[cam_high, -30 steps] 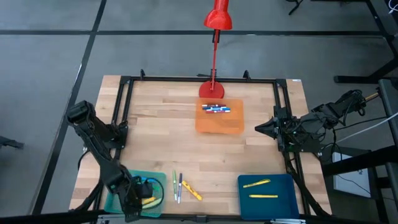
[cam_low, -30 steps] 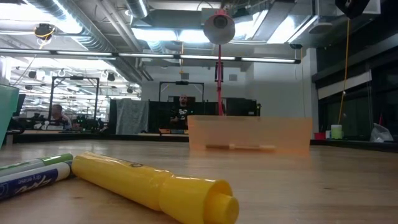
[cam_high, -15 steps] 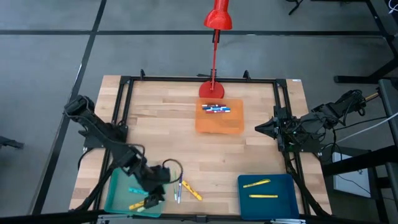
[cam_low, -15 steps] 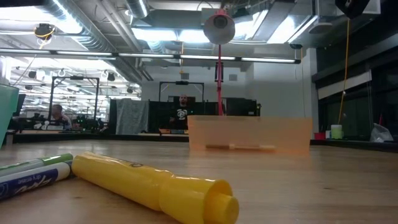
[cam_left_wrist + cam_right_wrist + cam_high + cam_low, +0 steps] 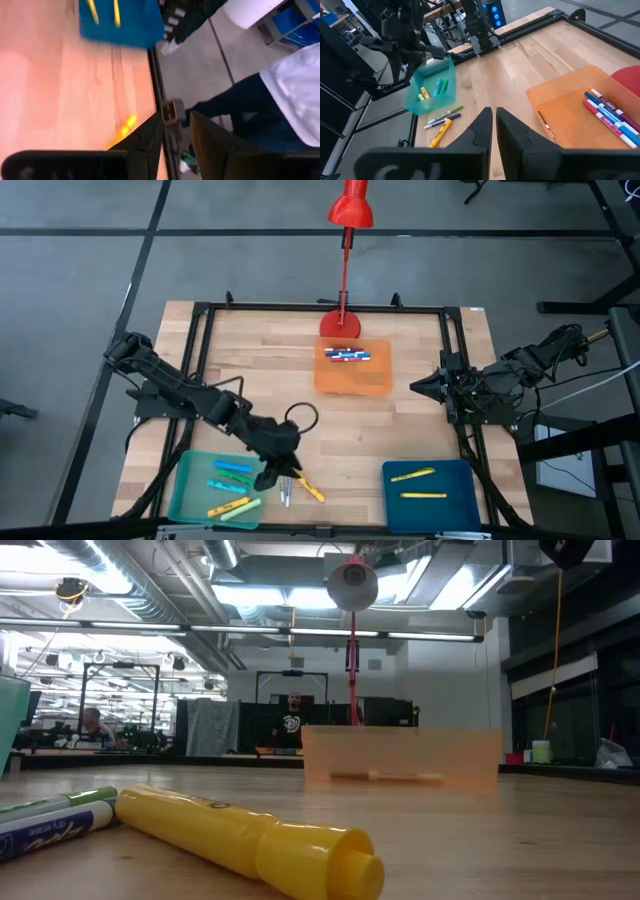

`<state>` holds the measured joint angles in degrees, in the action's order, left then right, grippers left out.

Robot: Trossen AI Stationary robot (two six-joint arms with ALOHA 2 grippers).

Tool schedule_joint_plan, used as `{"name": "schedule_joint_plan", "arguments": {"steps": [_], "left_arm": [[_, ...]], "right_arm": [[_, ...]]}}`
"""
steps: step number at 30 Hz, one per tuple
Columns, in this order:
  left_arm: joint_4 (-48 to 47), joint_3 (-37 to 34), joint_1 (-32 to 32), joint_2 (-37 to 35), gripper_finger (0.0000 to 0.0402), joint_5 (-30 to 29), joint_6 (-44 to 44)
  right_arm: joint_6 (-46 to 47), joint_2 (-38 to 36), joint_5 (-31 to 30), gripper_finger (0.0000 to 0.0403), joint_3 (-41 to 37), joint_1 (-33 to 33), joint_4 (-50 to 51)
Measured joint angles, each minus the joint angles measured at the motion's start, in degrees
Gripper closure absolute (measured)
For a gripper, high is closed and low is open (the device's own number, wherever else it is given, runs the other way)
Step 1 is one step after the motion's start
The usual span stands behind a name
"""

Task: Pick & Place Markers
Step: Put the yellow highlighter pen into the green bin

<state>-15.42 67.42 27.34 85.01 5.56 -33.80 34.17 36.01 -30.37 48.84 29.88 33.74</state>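
The left pincer, slightly parted and empty, is positioned over loose markers beside the teal tray.

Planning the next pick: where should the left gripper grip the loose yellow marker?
Grip the yellow marker mid-barrel, coming from straight above with the fingers across its width. It lies flat and diagonal on the table, with green markers close on one side.

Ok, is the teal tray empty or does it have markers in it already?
Not empty. The teal tray holds several markers: blue-green ones and a yellow one, seen from above; the right wrist view also shows them inside it.
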Motion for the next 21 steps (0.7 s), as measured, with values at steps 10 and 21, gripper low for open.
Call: {"name": "schedule_joint_plan", "arguments": {"steps": [10,21], "left_arm": [[-0.82,2.8,-1.55,0.02,0.0326,-1.8,12.13],[-1.4,2.78,-0.93,0.96,0.0366,-3.21,17.73]], "right_arm": [[0.03,0.0,0.0,0.0377,0.0,0.0,0.0],[-0.17,0.0,0.0,0.0377,0.0,0.0,0.02]]}}
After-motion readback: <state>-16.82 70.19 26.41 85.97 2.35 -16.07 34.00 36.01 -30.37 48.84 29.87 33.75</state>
